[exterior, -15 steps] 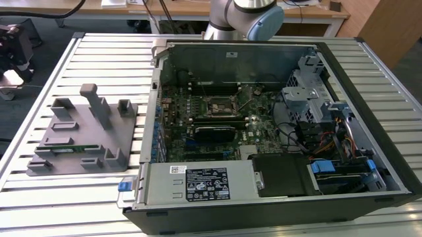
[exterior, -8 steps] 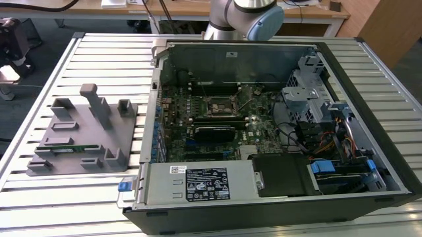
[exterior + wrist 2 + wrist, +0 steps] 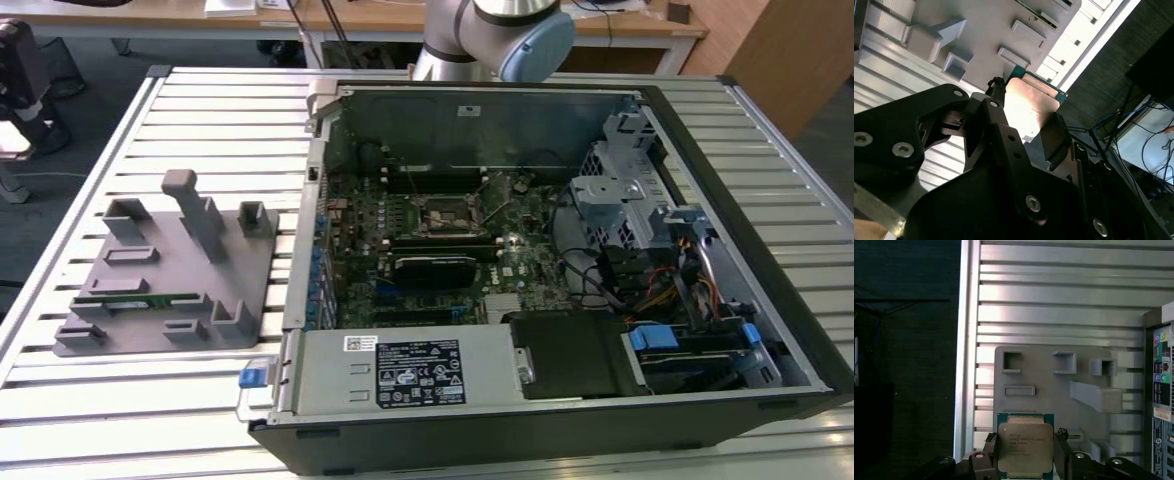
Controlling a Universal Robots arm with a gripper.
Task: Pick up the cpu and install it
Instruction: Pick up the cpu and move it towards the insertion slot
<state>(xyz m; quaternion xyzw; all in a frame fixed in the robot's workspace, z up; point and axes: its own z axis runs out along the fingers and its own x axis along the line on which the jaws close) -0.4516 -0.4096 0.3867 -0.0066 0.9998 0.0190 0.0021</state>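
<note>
**A:** What lies around you?

**B:** A slatted table (image 3: 200, 110), and on it an open case (image 3: 467, 118). In the exterior view my arm (image 3: 497, 35) rises at twelve o'clock of the case.

**A:** And beside the case?

**B:** A grey holder (image 3: 174, 275) at nine o'clock, the exterior view's left, near the case wall. Inside the case, the socket (image 3: 451, 212) sits toward ten o'clock of the middle.

**A:** Your gripper?

**B:** My gripper (image 3: 1026, 452) is clamped on the cpu (image 3: 1025, 442). My black fingers (image 3: 1062, 455) press two opposite edges, and its silver top faces the first wrist camera.

**A:** So where is the cpu?

**B:** Between my fingers, well apart from the socket. In both wrist views it sits in front of the holder's edge. In the second wrist view the cpu (image 3: 1030, 107) catches the light. Whether it touches the holder I cannot tell.
</note>
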